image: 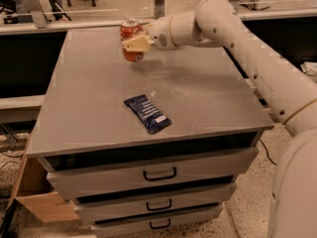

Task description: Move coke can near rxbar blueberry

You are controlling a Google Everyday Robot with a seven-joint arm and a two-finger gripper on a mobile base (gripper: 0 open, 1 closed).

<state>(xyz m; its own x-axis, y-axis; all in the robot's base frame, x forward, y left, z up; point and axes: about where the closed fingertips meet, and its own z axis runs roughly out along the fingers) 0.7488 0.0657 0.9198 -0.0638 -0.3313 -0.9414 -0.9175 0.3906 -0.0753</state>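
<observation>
The rxbar blueberry lies on the table near its front edge. At about twelve o'clock from it, well apart, toward the rear, the gripper clasps the coke can, reaching in from three o'clock. Drawers sit beneath.

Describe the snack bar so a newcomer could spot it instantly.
Find the grey tabletop. Near its front edge, well apart from the coke can held by the gripper at the back, lies the rxbar blueberry: flat, dark blue, white-lettered.
</observation>
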